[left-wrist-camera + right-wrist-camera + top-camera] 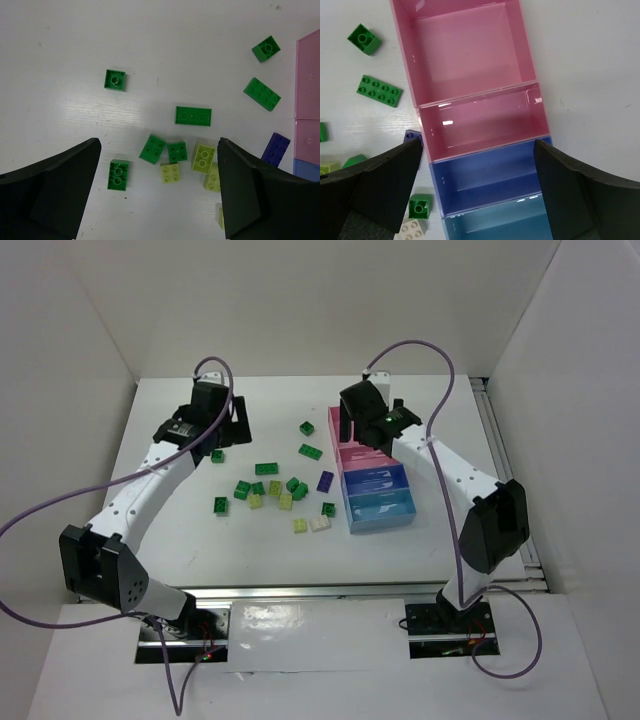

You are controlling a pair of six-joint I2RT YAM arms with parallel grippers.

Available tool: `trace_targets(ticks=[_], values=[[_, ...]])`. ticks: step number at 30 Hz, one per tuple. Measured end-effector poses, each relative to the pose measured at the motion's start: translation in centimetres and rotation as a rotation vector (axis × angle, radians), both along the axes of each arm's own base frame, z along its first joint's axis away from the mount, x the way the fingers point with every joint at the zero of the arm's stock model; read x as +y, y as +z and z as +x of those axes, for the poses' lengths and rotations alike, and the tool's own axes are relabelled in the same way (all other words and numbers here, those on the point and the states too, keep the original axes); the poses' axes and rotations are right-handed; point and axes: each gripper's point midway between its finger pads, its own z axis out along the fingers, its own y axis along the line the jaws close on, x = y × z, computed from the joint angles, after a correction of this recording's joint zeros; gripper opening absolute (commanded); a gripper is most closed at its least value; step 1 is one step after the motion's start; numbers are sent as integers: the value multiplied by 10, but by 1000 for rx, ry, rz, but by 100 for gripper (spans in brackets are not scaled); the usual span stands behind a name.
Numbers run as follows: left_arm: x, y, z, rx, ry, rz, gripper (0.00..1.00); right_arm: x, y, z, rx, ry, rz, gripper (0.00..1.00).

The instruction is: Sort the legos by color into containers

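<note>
Scattered small studded plastic bricks look light, rigid, slick; pinch across flat sides. Left gripper and right gripper hang spread, empty.

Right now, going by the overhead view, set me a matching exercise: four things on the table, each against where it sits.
Things
1. purple brick
2. cream-white brick
3. periwinkle bin
4. light blue bin

Places
A. last bin at the near end
B. between a pink bin and the light blue one
C. beside a pale yellow-green brick, at the cluster's near edge
D. by the bins' left side, where pink meets periwinkle

Pairs: 1-D, 2-C, 3-B, 4-A
</note>
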Motion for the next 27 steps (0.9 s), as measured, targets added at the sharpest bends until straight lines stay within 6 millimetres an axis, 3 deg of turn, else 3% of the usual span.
trace_targets(ticks=[6,12,15,19,23,27], values=[[3,10,10,-14,6,-10,100,5,-19,6,49,16,-15,100],[15,-12,16,53,46,2,100,31,-15,24,36,119,-8,100],[25,-23,17,88,82,-11,100,58,-12,33,31,211,5,100],[33,-35,18,150,93,-45,99,99,-11,64,4,297,33,100],[33,-53,18,226,92,-54,99,132,-39,96,25,364,45,99],[31,-66,10,288,97,-65,99,145,-80,106,88,409,48,89]])
